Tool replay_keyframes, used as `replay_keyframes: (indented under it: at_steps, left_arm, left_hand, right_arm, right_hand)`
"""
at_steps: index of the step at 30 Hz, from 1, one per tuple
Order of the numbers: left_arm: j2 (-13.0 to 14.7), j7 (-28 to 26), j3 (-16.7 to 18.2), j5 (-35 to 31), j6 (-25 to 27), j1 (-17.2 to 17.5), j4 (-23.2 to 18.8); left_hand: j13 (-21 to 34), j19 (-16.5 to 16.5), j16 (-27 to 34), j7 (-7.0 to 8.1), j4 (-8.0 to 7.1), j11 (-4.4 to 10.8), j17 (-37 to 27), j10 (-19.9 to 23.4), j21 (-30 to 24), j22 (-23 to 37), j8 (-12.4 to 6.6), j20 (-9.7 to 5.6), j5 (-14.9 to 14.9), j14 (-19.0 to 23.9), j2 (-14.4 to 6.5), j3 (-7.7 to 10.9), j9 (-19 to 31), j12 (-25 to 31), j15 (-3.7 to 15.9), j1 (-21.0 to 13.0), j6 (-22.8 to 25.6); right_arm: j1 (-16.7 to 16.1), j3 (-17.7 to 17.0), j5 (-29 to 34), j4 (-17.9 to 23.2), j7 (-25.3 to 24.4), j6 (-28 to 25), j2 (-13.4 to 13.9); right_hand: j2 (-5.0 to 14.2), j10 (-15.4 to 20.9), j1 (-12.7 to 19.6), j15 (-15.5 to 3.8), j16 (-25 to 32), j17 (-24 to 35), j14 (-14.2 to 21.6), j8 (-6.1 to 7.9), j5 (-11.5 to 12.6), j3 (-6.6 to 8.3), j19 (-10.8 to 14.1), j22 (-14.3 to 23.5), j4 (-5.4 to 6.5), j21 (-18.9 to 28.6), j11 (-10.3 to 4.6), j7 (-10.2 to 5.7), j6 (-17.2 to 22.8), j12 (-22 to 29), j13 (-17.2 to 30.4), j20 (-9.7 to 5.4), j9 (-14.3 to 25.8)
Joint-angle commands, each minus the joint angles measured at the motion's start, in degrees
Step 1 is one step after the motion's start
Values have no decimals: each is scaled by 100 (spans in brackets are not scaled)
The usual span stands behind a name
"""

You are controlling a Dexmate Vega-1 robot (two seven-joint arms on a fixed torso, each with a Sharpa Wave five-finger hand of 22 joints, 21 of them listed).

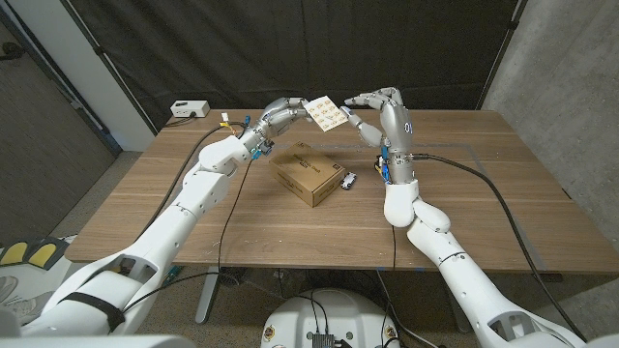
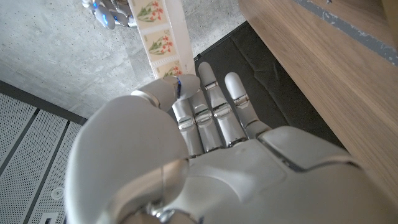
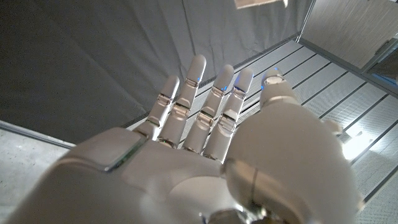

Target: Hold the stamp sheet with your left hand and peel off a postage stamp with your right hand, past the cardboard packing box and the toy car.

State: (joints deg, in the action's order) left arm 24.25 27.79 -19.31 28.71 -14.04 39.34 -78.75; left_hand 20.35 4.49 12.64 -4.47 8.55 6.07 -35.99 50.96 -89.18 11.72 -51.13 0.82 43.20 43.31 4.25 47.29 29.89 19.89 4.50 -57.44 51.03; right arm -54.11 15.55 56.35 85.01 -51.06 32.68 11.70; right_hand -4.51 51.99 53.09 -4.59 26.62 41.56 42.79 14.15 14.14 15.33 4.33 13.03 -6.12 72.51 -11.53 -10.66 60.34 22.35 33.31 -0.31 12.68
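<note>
1. Box sits mid-tabletop, nearest of the things; toy car just beside it, on the right arm's side.
2. Left hand pinches the stamp sheet, held in the air above and behind the box.
3. Right hand hovers near the sheet's far edge, fingers spread, empty.
4. Risk: the thin pinch on one edge could let the sheet twist or slip under the peel pull.
5. Risk: a dropped sheet would probably land by the box or car.

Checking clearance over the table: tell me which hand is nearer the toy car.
Right. The right hand hangs in the air just beyond the toy car, while the left hand grips the stamp sheet farther off, past the cardboard packing box.
</note>
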Motion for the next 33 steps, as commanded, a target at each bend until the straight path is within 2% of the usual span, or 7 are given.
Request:
replay_keyframes:
  at_steps: [1,4,12,33]
  left_arm:
    - [-110,42,-74,-10,71,-147,160]
    - [-118,82,-80,4,100,-159,168]
    - [-103,135,-71,23,152,-145,113]
    - [-12,231,-58,99,218,-71,-65]
  left_hand:
    - [19,5,-30,-719,11,312,-15,40,-10,10,-239,-29,-33,33,-37,15,3,-19,707,-9,396]
    - [28,9,-32,-718,10,310,-16,30,-12,10,-248,-30,-36,31,-37,14,12,-22,713,-8,391]
    - [37,10,-38,-723,12,307,-20,40,-13,11,-275,-31,-41,34,-33,16,22,-29,714,-5,399]
    - [44,-5,-50,-719,15,312,-25,60,-10,10,-295,-22,-43,45,-19,30,-21,-55,728,9,403]
  right_arm:
    - [-49,214,-90,262,363,-179,356]
    - [-33,266,28,272,271,-283,384]
    - [-2,388,221,295,119,-515,433]
    - [211,678,372,89,-43,-931,488]
  right_hand:
    - [-81,-71,61,-866,-43,35,-54,-42,124,16,-21,-18,-75,41,-8,-30,-103,-46,32,22,39]
    - [-113,-167,57,-860,-69,48,-117,-101,245,-7,-23,-43,-75,54,-8,-46,-234,-104,53,12,37]
    - [-128,-266,73,-865,-83,66,-158,-145,370,-22,-31,-67,-81,65,-11,-39,-313,-164,74,12,23]
    - [-77,-199,172,-874,-14,141,-87,-123,571,-17,-31,-99,-102,93,-21,-70,-271,-175,110,-12,34]
